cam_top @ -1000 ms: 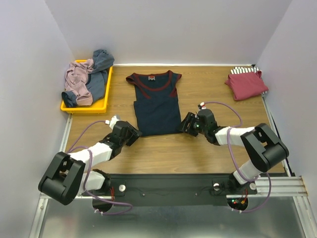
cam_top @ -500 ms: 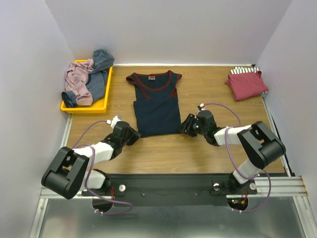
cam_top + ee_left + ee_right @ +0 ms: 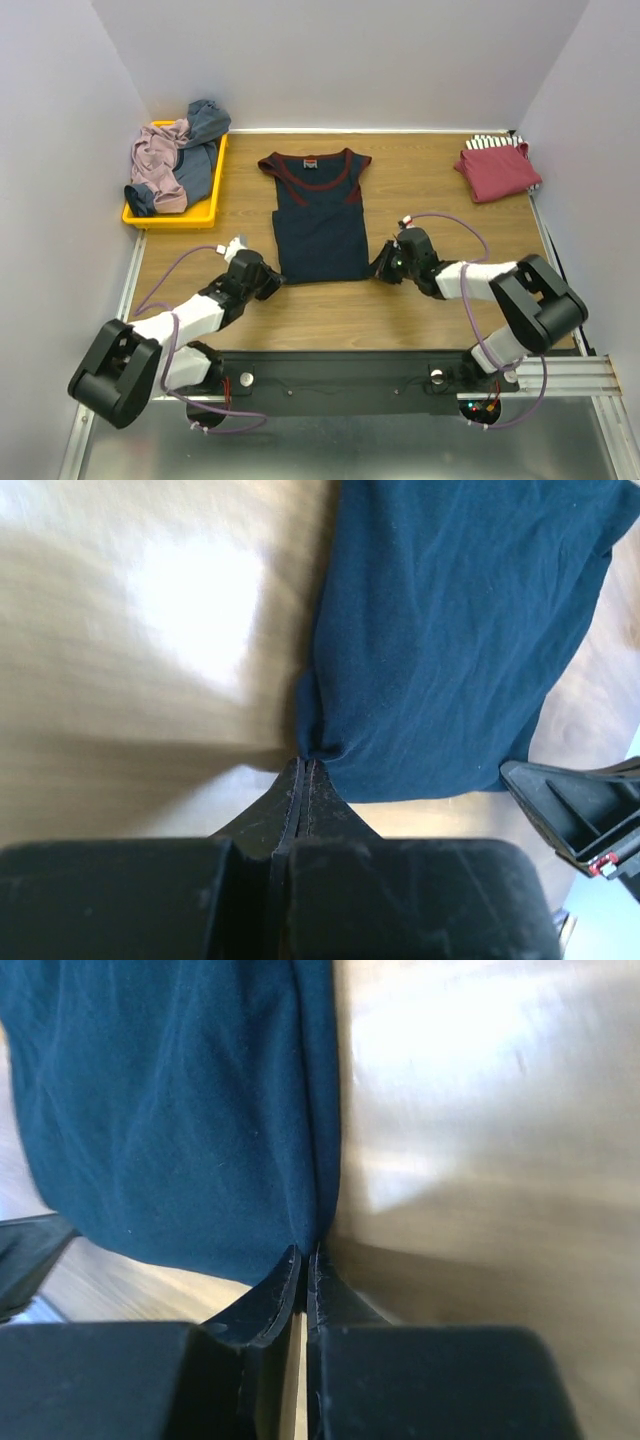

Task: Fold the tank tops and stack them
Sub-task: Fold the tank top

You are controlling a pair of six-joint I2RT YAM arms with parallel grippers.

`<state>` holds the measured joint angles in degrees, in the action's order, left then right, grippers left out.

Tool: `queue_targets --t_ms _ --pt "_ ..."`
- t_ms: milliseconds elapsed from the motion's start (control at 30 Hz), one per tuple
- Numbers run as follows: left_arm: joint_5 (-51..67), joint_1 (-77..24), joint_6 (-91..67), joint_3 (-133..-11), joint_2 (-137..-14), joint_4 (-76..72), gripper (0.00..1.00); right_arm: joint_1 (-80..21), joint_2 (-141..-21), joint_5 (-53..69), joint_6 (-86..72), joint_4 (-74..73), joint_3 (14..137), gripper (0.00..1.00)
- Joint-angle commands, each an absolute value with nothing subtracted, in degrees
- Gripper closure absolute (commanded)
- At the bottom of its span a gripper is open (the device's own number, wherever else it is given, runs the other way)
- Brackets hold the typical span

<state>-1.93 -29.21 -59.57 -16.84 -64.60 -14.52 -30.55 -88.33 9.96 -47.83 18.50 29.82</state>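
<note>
Currently we hold the navy jersey (image 3: 320, 225) at its near hem corners, left fingers (image 3: 283, 805) and right fingers (image 3: 328, 1285) clenched on cloth; next, pull it together toward the near table edge.

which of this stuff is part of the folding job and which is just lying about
Job: navy tank top, dark red top, striped top under it, mauve top, grey-blue top.
Lying about: yellow tray, only holding the last two.
</note>
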Motion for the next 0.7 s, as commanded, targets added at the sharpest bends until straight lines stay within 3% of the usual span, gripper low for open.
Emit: queue_targets --t_ms 0,100,433,667 --pt "-5.27 -34.09 -62.47 -18.37 -58.21 -2.85 1.00 -33.48 -80.26 6.51 -44.91 6.52 27.34 1.00" --pt "-7.11 -39.00 -66.86 -18.28 -53.89 3.04 1.00 -36.64 -73.16 4.84 -45.44 3.61 26.28 1.00" --pt "-14.14 -59.47 -77.51 -21.70 -37.20 19.83 1.00 -62.28 -55.30 -9.20 -58.08 -9.82 22.59 1.00" --pt "-20.91 -69.16 -84.19 -29.00 -28.31 32.86 1.00 -77.06 -53.61 -17.83 -63.80 -17.40 28.73 1.00"
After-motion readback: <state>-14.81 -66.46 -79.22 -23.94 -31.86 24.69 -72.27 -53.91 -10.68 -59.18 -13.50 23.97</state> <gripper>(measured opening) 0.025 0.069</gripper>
